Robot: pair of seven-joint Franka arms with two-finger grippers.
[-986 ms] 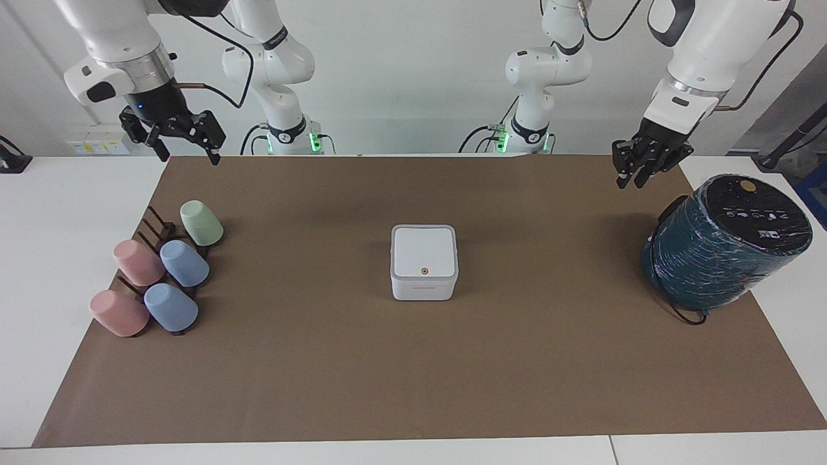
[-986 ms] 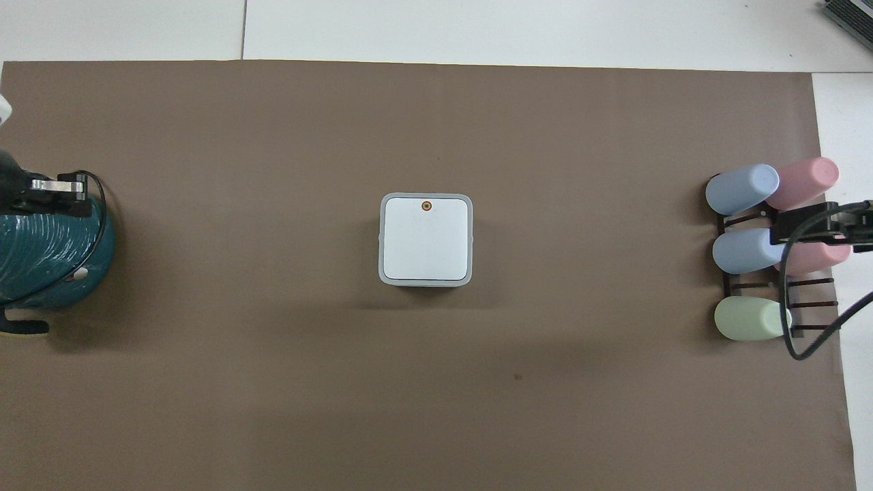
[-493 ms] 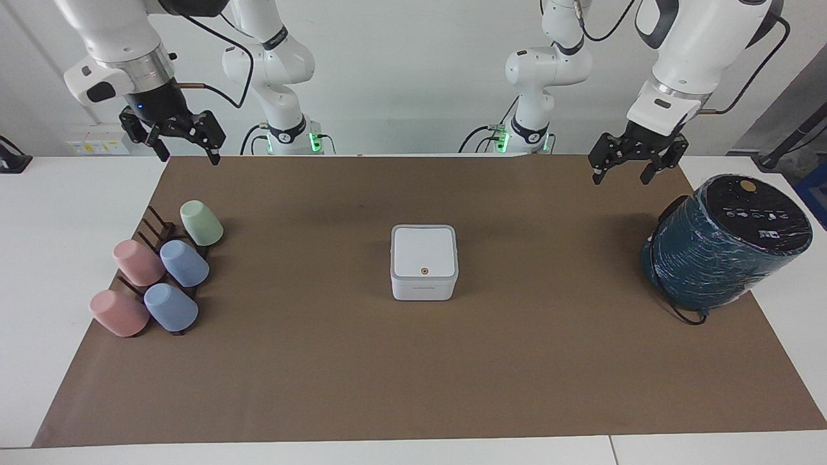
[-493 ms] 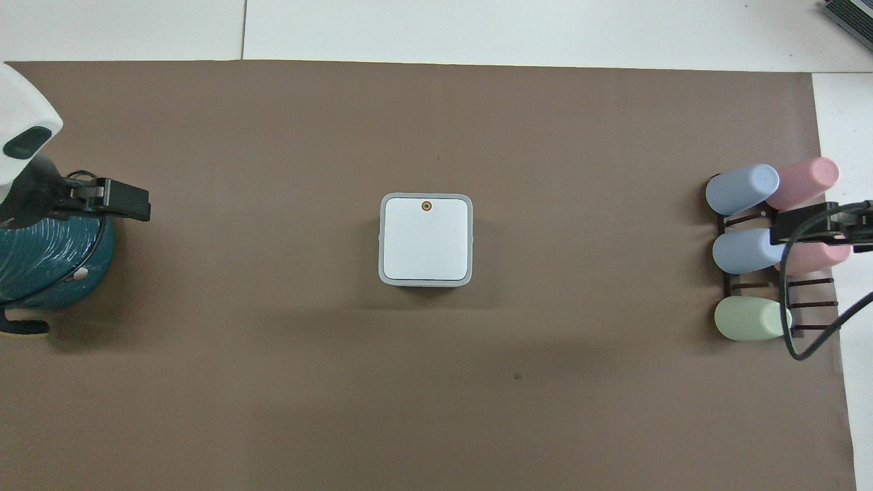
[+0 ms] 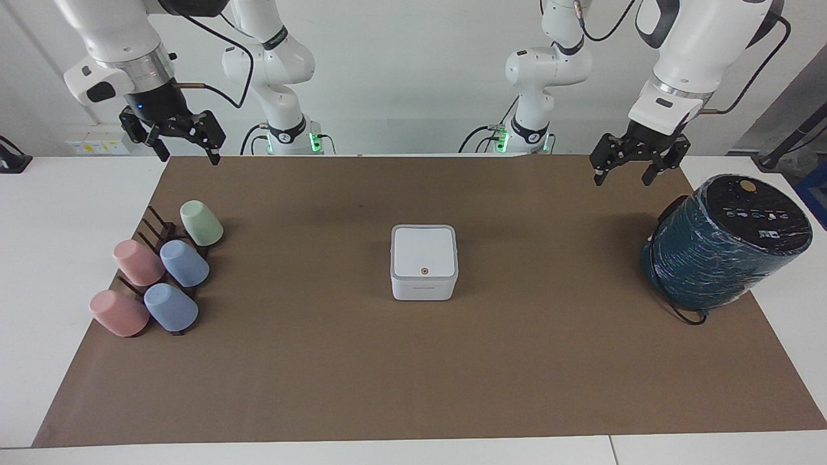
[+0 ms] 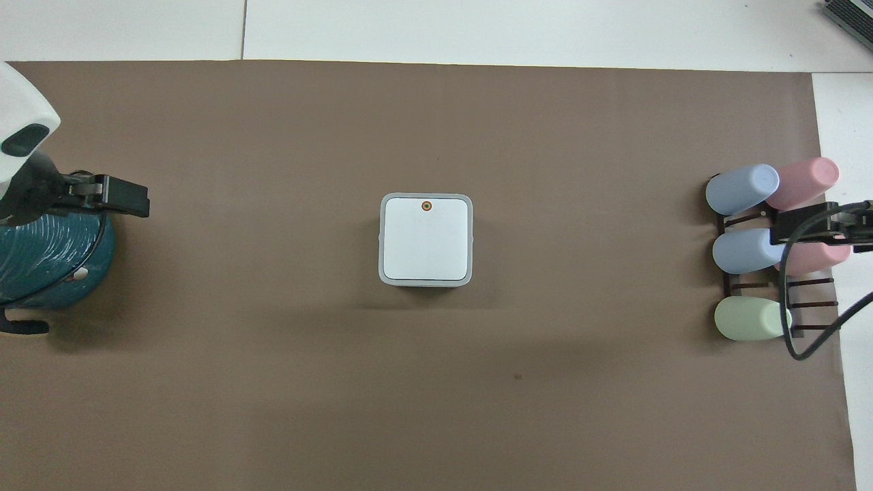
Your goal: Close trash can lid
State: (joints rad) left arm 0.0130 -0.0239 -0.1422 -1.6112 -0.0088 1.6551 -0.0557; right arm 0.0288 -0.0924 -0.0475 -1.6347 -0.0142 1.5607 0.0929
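The white trash can (image 5: 423,290) stands in the middle of the brown mat. Its square white lid (image 5: 423,249) with the orange dot lies flat and shut on it; it also shows in the overhead view (image 6: 426,240). The blue strip on its underside is hidden. My left gripper (image 5: 621,180) hangs open and empty in the air over the mat, toward the left arm's end, well apart from the can. My right gripper (image 5: 187,155) hangs open and empty over the mat's edge at the right arm's end, above the cup rack, and waits.
A large dark teal wrapped cylinder (image 5: 723,248) lies tilted at the left arm's end of the mat. A dark rack with several pastel cups (image 5: 161,274) lies at the right arm's end. The brown mat (image 5: 413,374) covers most of the white table.
My left gripper has opened, turned and risen a little away from the teal cylinder. In the last half second it barely moved. The right arm and the can have not moved.
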